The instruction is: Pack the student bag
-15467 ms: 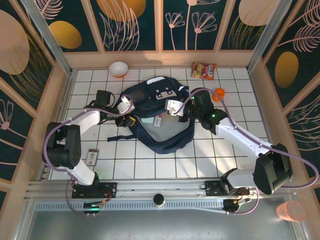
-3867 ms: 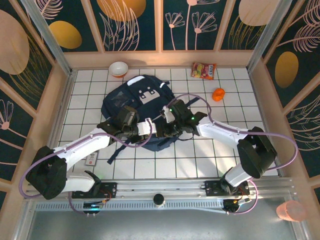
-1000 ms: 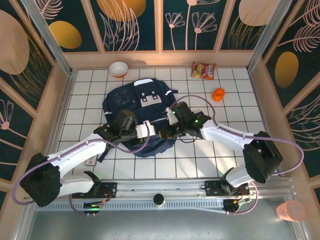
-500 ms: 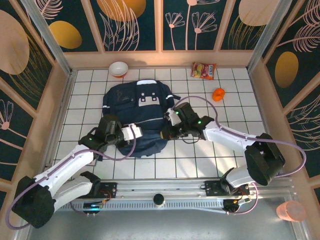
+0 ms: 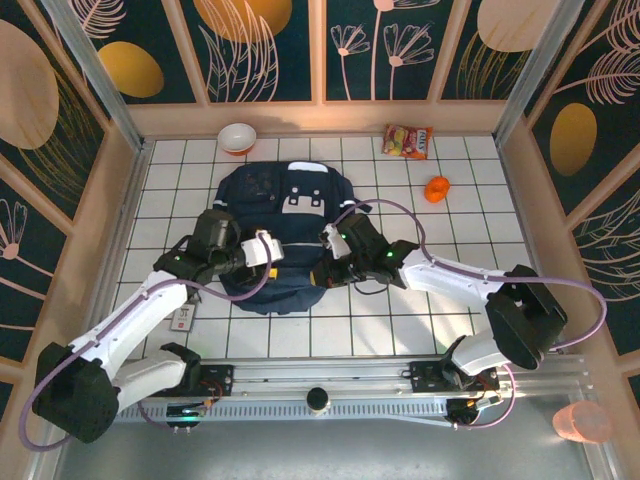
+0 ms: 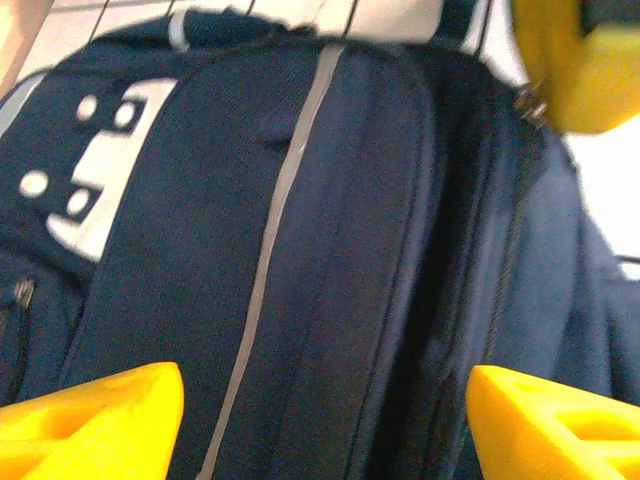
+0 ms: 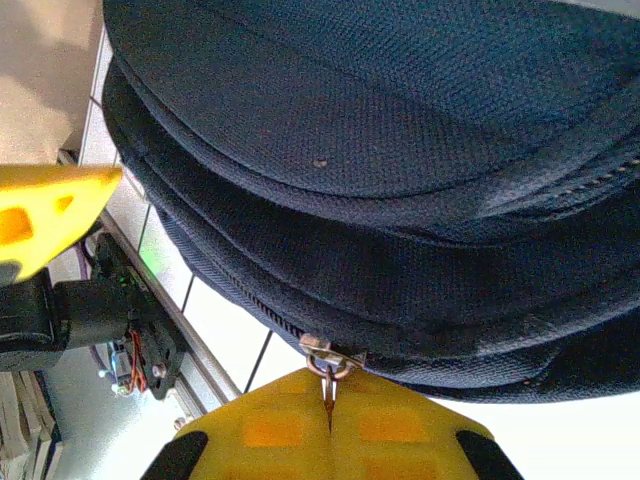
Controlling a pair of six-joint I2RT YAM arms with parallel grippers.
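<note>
The student bag [image 5: 280,225], navy with a light grey patch [image 5: 303,203], lies flat at the table's middle. My left gripper [image 5: 277,252] hovers over its near left part, open. In the left wrist view its yellow fingertips [image 6: 92,420] stand wide apart above the bag's fabric [image 6: 330,250] and a pale stripe [image 6: 285,180], nothing between them. My right gripper [image 5: 322,270] sits at the bag's near right edge. In the right wrist view its jaws [image 7: 328,400] are shut on the metal zipper pull [image 7: 328,360] of the bag [image 7: 380,150].
A white and orange bowl [image 5: 237,137] stands at the back left. A red snack packet [image 5: 408,141] and an orange object [image 5: 437,188] lie at the back right. A small flat box [image 5: 183,318] rests near the left arm. Wooden walls ring the tiled table [image 5: 470,210].
My left gripper has opened, let go of the bag and drawn back to the left. The bag has settled straighter. The right gripper stays shut on the zipper pull.
</note>
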